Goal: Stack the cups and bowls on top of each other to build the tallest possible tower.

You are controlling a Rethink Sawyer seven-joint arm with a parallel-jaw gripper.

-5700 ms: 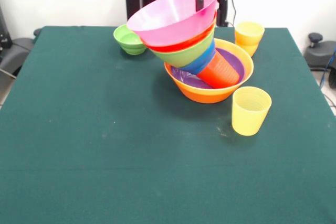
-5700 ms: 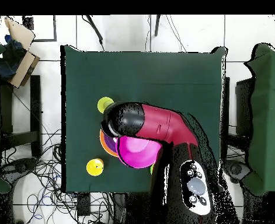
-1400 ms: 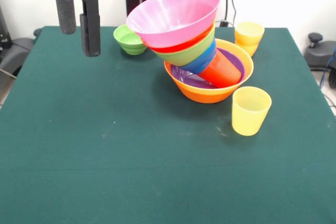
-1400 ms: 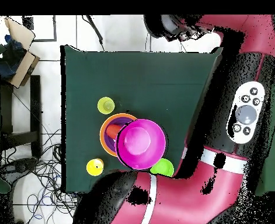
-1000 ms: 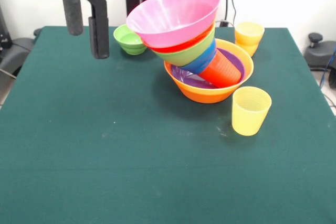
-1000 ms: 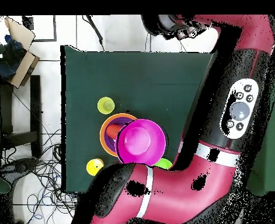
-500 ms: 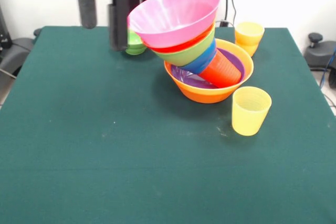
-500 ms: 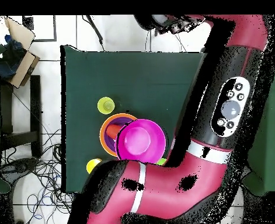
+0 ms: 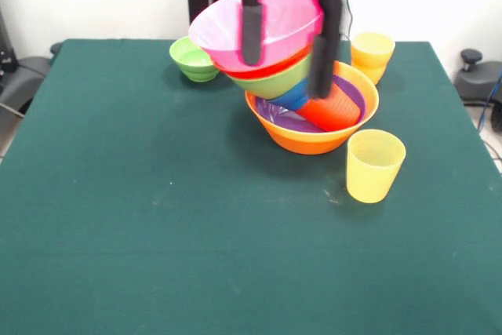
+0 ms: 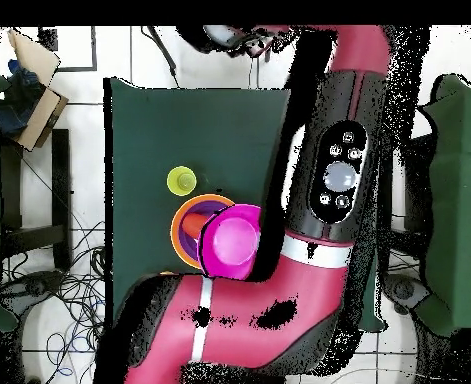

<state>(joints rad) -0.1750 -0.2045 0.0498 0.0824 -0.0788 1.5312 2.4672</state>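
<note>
The gripper [image 9: 286, 41] hangs in front of the tower [image 9: 286, 68], its two dark fingers [image 9: 250, 25] spread wide and apparently holding nothing. Only the front view shows them; from overhead the gripper is at the picture's top edge, past the table. The tower leans from the large orange bowl [image 9: 314, 140], its long axis tilted toward the small green bowl [image 9: 193, 59], pink bowl [image 9: 259, 25] uppermost. A pale yellow cup [image 9: 373, 165] stands near the orange bowl, apart from it.
</note>
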